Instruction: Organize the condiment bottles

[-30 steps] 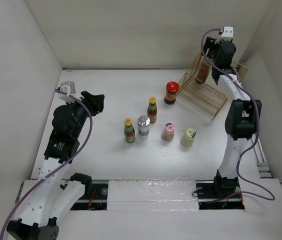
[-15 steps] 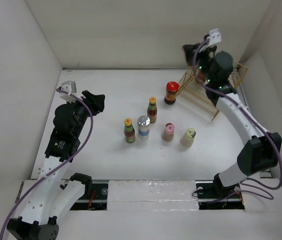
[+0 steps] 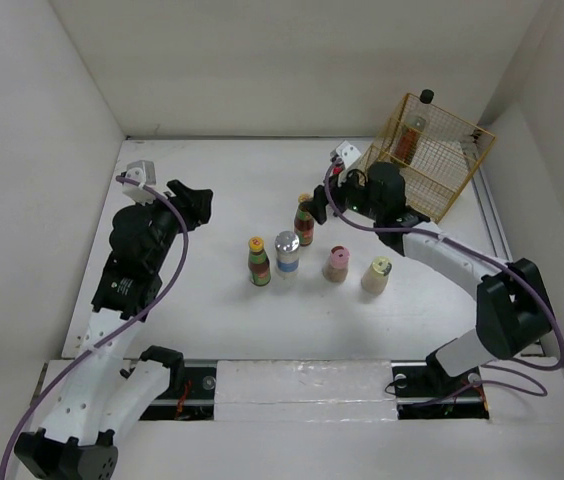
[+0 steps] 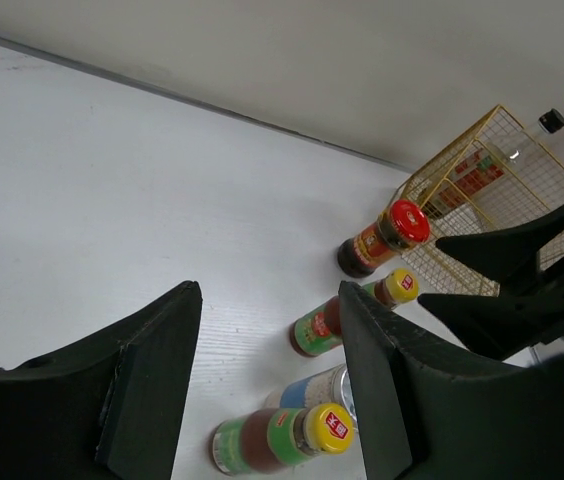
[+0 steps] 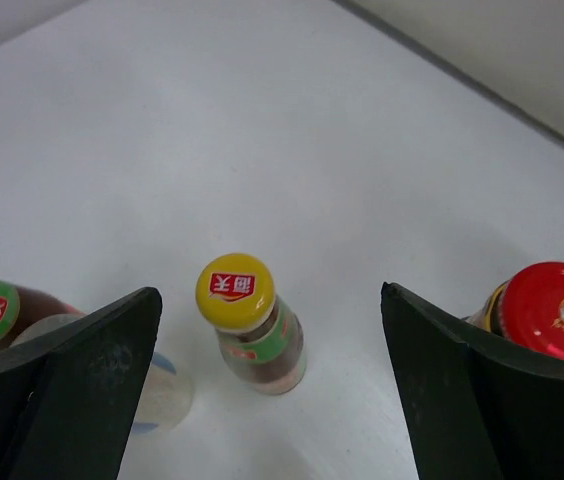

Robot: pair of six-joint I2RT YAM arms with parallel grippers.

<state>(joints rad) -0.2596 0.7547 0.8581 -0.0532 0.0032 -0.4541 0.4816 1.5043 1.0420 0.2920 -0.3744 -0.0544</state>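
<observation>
Basket (image 3: 457, 165) at far right now holds the black-capped bottle (image 3: 417, 130); our right gripper (image 5: 267, 300) has come away and hangs open over the yellow-capped bottle (image 5: 235, 290), which we judge next. Left gripper (image 4: 267, 330) waits open, empty.

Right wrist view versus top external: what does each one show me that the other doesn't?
Only the right wrist view shows the red-capped jar; from above, the right arm hides it. Only the top view shows the wire basket holding the black-capped bottle, plus the pink-capped jar, the cream-capped jar and the left gripper. Both show the rear yellow-capped bottle and the right gripper, which is open.
</observation>
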